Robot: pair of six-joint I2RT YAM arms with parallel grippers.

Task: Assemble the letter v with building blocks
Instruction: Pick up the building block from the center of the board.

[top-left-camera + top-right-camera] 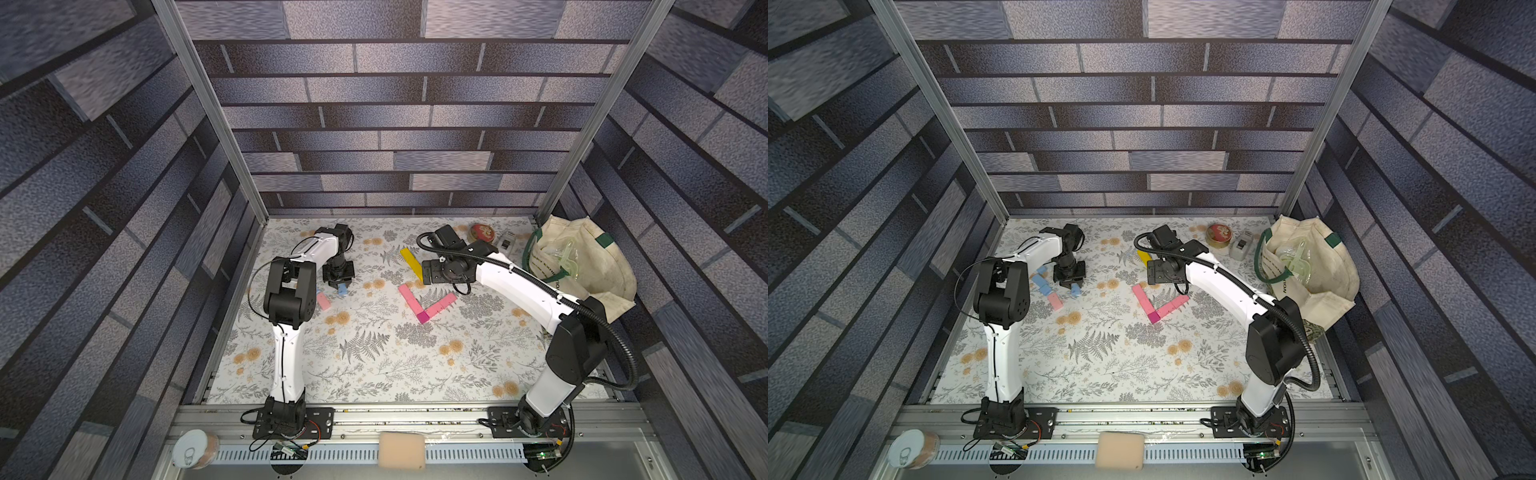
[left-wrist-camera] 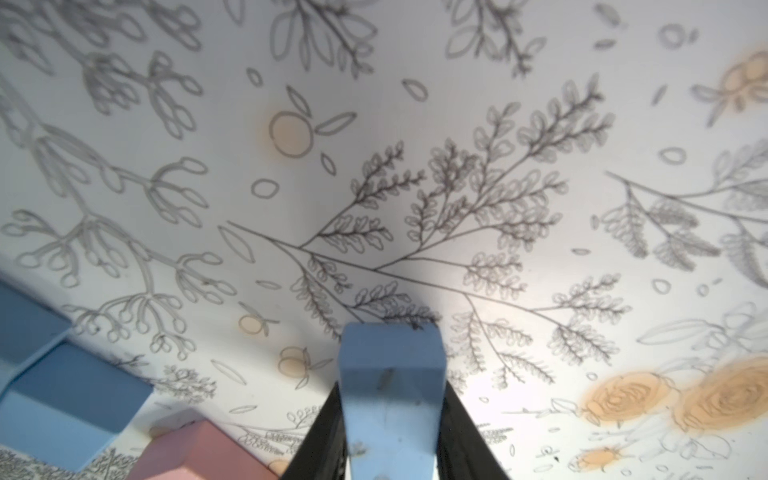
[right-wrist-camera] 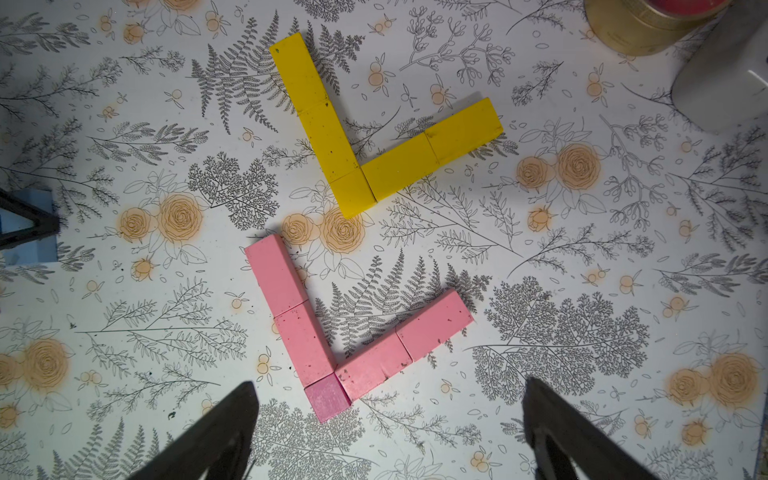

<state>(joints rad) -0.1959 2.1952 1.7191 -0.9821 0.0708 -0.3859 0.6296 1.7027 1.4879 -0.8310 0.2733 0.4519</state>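
My left gripper [image 2: 390, 388] is shut on a light blue block [image 2: 390, 399], one black finger [image 2: 322, 432] pressed to each side. In both top views this block [image 1: 342, 289] pokes out below the gripper [image 1: 340, 284] at the left of the mat. Loose blue blocks [image 1: 1040, 282] and a light pink block [image 1: 1055, 301] lie beside it. At mid-table a pink V [image 3: 291, 307] with a magenta cube [image 3: 328, 397] at its corner lies flat. A yellow V [image 3: 349, 166] lies behind it. My right gripper [image 3: 390, 382] hovers open above both, holding nothing.
A round red-and-gold tin [image 1: 482, 232] and a small white-grey box [image 1: 507, 241] stand at the back right. A cream tote bag [image 1: 582, 266] fills the right corner. A sponge [image 1: 401, 449] and a can [image 1: 193, 449] rest on the front rail.
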